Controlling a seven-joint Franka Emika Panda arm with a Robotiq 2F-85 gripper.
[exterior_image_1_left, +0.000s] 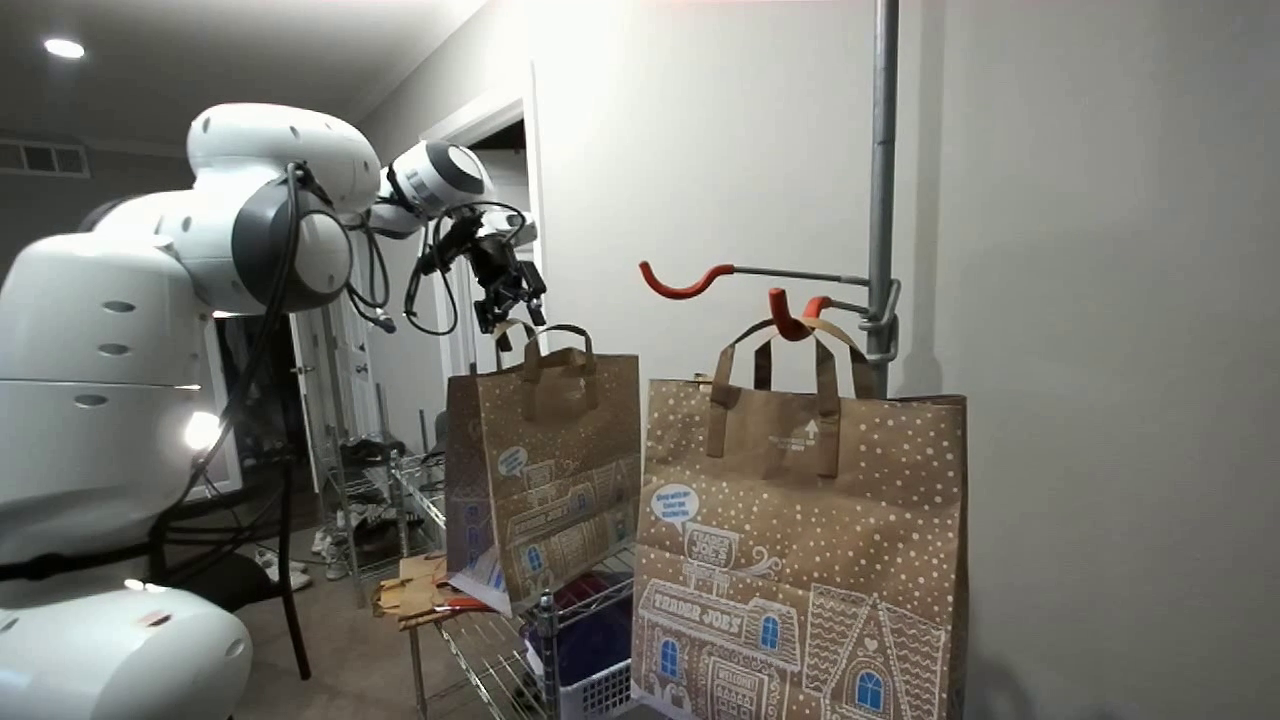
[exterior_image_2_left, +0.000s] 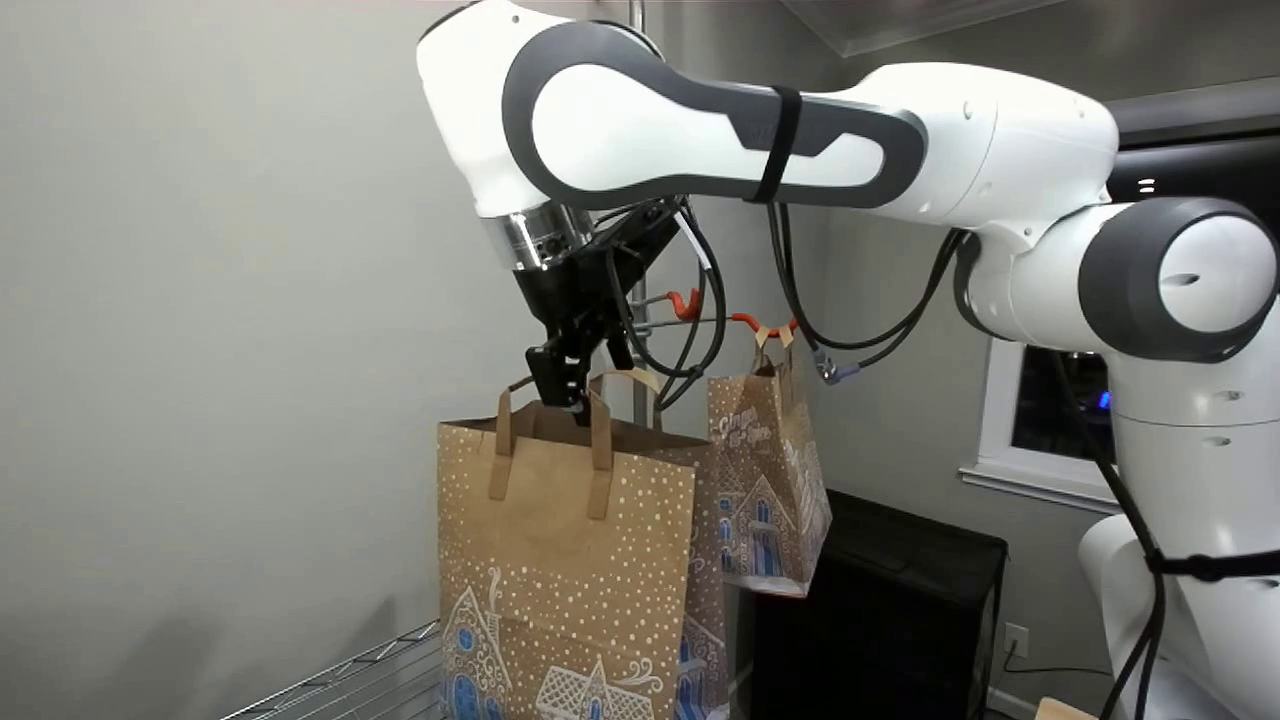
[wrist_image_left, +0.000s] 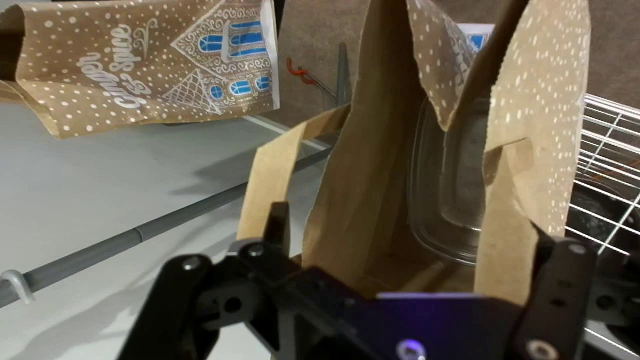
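Paper bag: upright, mouth open, just below the gripper; it seems to rest on the wire rack.
Fingers: spread wide, with no visible hold on anything; whether they touch the handles, I cannot tell.
Handle position: in the wrist view, one runs partly behind a fingertip, the other shows just inside the opposite finger.
Good grip: likely both handles gathered between the fingertips and squeezed slowly, clear of the thin bag walls, whose folded-in edge could snag.
Clear tub: inside the bag, partly hidden by that fold.
Basket: white, near the bag; dark items in it, too dim to name.
Second bag: hangs by its handles from a red hook; contents not visible.
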